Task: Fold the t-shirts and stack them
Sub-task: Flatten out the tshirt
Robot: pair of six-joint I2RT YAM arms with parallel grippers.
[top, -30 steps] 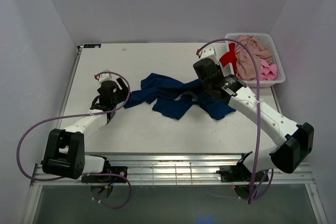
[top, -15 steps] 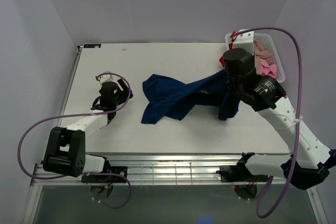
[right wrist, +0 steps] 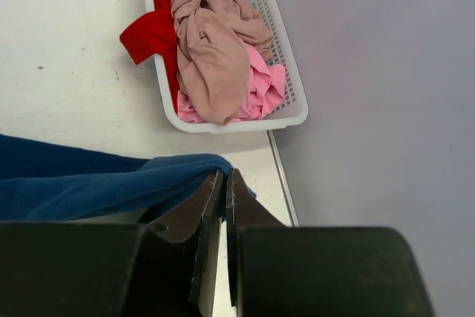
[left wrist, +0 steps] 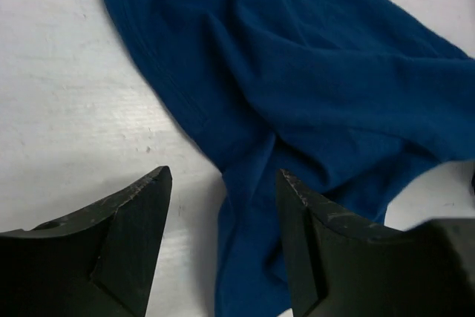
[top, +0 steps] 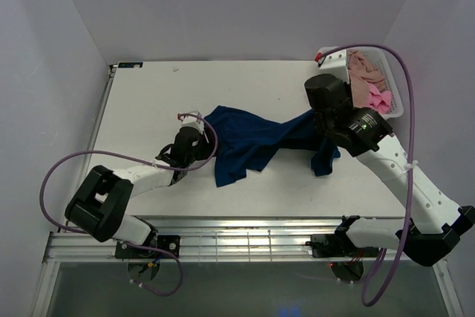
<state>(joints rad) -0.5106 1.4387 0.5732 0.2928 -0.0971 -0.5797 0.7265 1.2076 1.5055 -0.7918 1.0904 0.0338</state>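
- While the right gripper held its two fingers pressed together on a bunched fold of the navy t-shirt, that end of the cloth was raised above the table, and a loose flap hung down beside the arm.
- From that pinch the navy t-shirt stretched leftward across the middle of the table; its left part lay crumpled and flat on the white surface.
- The left gripper was low over the table at the shirt's left edge, fingers spread apart and clamped on nothing.
- In the left wrist view a hemmed edge of the blue cloth ran down between the two dark fingers, with bare table under the left-hand one and cloth in front of the right-hand one.
- Whether those fingers touched the cloth could not be told.
- A white slotted basket stood at the far right corner of the table, close to the wall.
- Inside it a pink-beige t-shirt lay heaped on top, and a bright pink t-shirt showed beneath it on the side nearer the wall.
- A red t-shirt spilled over the basket's rim on the table side.
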